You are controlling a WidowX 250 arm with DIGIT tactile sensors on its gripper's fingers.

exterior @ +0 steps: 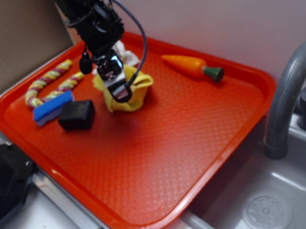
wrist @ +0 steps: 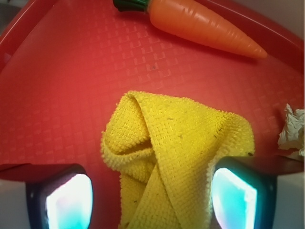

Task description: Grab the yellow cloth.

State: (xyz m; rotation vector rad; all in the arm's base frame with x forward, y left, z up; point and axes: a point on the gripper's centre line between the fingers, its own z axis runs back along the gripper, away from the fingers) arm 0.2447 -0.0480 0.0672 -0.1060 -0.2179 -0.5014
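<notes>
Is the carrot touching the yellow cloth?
No. In the wrist view the carrot lies apart from the cloth, with bare tray between them.

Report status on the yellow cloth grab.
End effector open, fingers straddling the yellow cloth. Cloth bunched on red tray, not yet clamped. Nothing between the fingers but cloth; paper wad and carrot lie clear.

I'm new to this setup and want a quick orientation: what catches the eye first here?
The red tray fills most of the scene. Near its back left, the gripper sits over the bright yellow cloth, one of the fingers on each side of it. An orange toy carrot lies by the far rim.
</notes>
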